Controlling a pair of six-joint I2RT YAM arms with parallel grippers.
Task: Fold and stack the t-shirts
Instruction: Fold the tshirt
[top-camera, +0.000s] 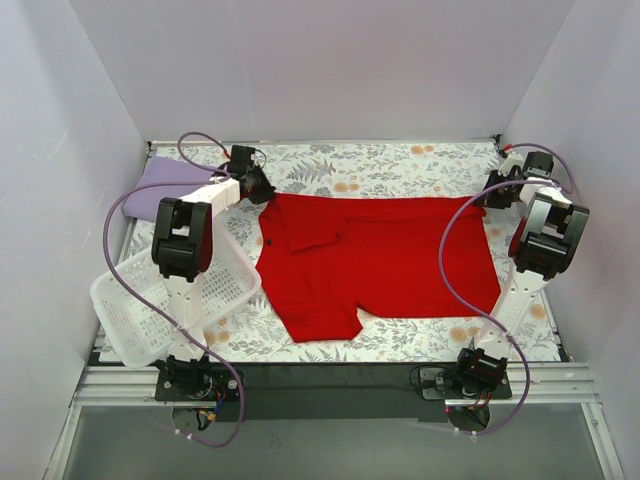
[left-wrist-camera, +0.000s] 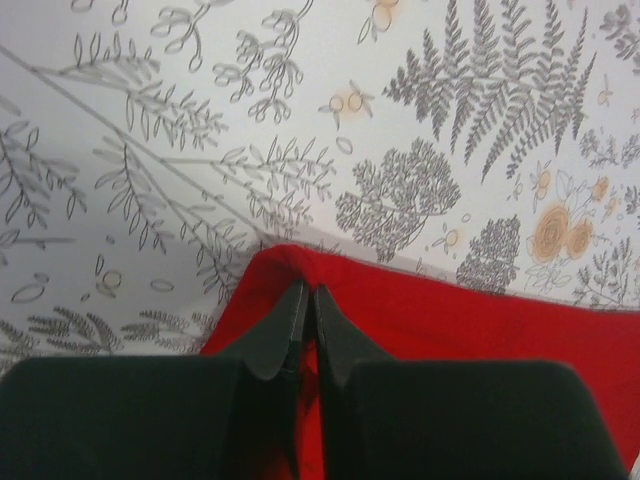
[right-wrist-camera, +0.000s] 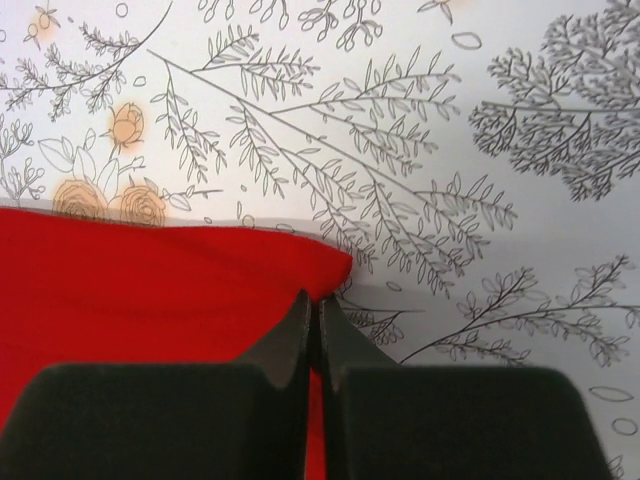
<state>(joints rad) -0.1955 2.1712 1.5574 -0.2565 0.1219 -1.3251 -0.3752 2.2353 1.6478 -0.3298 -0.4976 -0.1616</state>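
Note:
A red t-shirt (top-camera: 375, 262) lies spread across the middle of the floral table. My left gripper (top-camera: 262, 187) is shut on its far left corner, and red cloth (left-wrist-camera: 450, 320) shows between and beside the jaws (left-wrist-camera: 309, 293). My right gripper (top-camera: 492, 193) is shut on its far right corner, where the red cloth (right-wrist-camera: 150, 290) ends at the fingertips (right-wrist-camera: 314, 300). A folded lavender t-shirt (top-camera: 165, 185) lies at the far left of the table.
A white plastic basket (top-camera: 175, 295) stands at the near left, under the left arm. White walls close the table on three sides. The floral tablecloth (top-camera: 380, 165) shows bare along the far edge and the near edge.

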